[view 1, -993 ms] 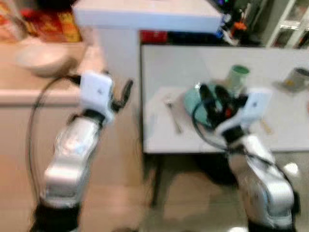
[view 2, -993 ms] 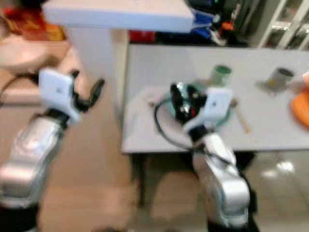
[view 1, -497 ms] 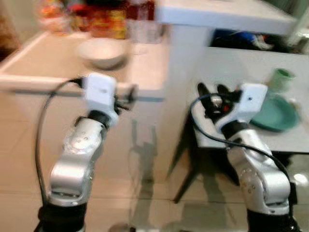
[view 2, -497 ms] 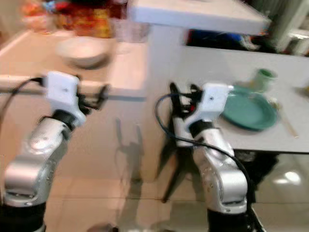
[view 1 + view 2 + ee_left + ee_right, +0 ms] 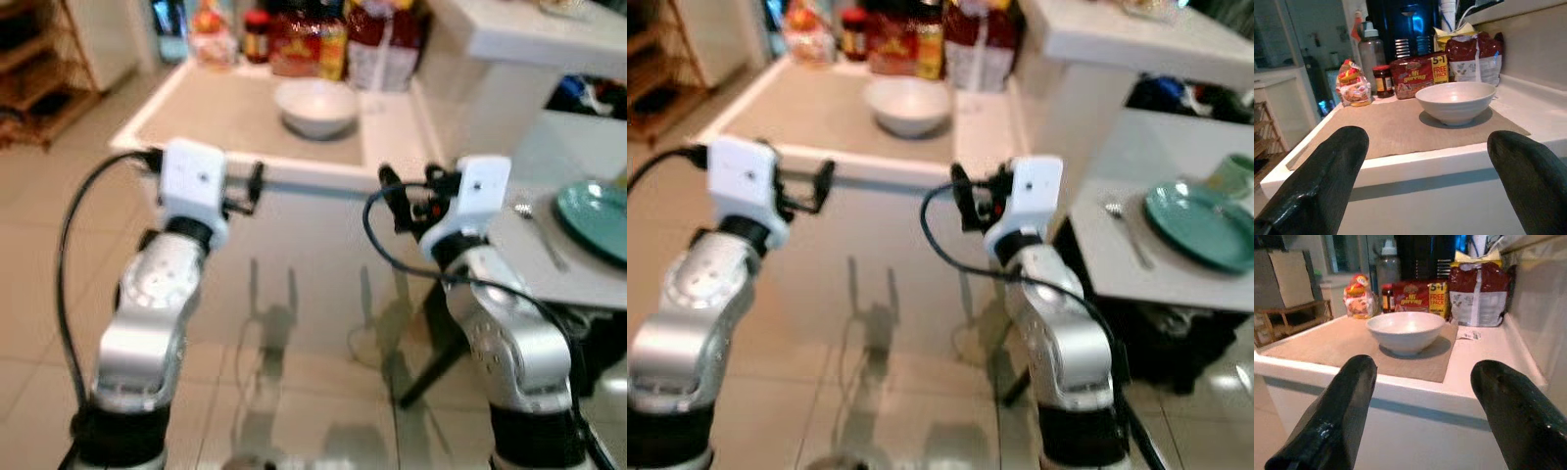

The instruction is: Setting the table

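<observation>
- Left eye view: both silver arms raised in front of a white counter [image 5: 245,171] w/ beige mat [image 5: 245,103]. White ceramic bowl [image 5: 315,106] sits on the mat, toward its far right part, untouched. Left gripper [image 5: 257,186] at counter's front edge, short of the bowl; right gripper [image 5: 404,196] just off the counter's right front corner. Row of red snack packets, jars & bottles [image 5: 294,34] behind the bowl.
- Right eye view: white dining table [image 5: 1097,255] on robot's right, holding round teal plate [image 5: 1200,223], silver fork [image 5: 1127,233] just left of the plate, pale green cup [image 5: 1236,174] behind it. Tiled floor [image 5: 901,392] below the arms.
- Left wrist view: two black fingers [image 5: 1317,186] spread wide, nothing between them; bowl [image 5: 1455,100] seen past them on the mat, well apart. Red noodle pack [image 5: 1419,73] & clear bottle [image 5: 1373,51] behind.
- Right wrist view: fingers [image 5: 1337,416] spread wide, empty; bowl [image 5: 1405,330] ahead on the mat, not touched. Red-white bag [image 5: 1480,293] near wall.
</observation>
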`<state>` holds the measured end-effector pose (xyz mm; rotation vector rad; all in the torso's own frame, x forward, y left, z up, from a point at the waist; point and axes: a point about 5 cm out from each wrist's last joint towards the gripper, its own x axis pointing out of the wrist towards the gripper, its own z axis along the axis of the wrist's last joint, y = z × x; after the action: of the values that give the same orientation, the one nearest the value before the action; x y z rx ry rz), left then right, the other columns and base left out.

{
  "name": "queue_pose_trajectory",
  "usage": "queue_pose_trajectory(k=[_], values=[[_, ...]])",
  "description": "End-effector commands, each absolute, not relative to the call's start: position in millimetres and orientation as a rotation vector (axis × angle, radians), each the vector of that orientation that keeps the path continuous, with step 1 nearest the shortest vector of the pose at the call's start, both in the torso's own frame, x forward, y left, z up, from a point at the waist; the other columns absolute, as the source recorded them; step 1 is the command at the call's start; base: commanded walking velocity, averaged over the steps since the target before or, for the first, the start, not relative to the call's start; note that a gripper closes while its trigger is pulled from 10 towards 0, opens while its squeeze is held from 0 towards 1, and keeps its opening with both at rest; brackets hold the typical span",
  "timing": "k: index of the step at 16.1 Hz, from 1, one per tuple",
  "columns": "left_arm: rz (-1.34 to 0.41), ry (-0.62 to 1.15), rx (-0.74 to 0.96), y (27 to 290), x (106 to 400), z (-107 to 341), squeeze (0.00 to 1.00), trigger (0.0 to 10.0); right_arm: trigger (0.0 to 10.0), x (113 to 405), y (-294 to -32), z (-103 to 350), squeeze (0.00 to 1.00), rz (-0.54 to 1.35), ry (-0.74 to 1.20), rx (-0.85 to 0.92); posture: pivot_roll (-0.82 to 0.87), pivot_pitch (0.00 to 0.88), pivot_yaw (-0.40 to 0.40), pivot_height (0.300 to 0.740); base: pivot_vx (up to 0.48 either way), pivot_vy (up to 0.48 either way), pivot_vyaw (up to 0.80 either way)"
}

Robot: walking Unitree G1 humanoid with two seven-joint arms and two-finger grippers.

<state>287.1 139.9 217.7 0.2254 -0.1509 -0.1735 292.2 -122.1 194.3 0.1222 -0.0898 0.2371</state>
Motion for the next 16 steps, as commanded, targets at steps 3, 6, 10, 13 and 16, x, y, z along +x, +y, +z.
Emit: queue_pose_trajectory(k=[3, 6, 10, 13, 16], values=[[-0.191, -0.171, 0.25, 138.8, 285.6, 222.5, 0.0, 10.0, 10.0, 298.7, -127.3, 198.0, 0.0, 0.189, -0.099, 0.149, 0.11, 0.008, -0.08, 0.74, 0.425, 0.0, 0.53], [-0.207, -0.169, 0.268, 136.6, 286.7, 221.6, 0.0, 10.0, 10.0, 300.1, -131.7, 198.2, 0.0, 0.17, -0.106, 0.14, 0.11, 0.008, -0.075, 0.74, 0.431, 0.0, 0.0], [-0.233, -0.168, 0.275, 133.3, 287.4, 221.5, 0.0, 10.0, 10.0, 300.4, -140.1, 200.1, 0.0, 0.118, -0.116, 0.178, 0.1, 0.005, -0.069, 0.74, 0.432, 0.0, -0.3], [-0.244, -0.171, 0.28, 131.5, 288.0, 222.2, 0.0, 10.0, 10.0, 302.3, -146.4, 203.7, 0.0, 0.098, -0.131, 0.171, 0.1, 0.004, -0.069, 0.74, 0.435, 0.0, -0.53], [-0.244, -0.176, 0.285, 131.8, 287.8, 223.0, 0.0, 10.0, 10.0, 304.4, -147.5, 206.7, 0.0, 0.135, -0.127, 0.148, 0.11, 0.005, -0.07, 0.74, 0.431, 0.0, 0.0]])
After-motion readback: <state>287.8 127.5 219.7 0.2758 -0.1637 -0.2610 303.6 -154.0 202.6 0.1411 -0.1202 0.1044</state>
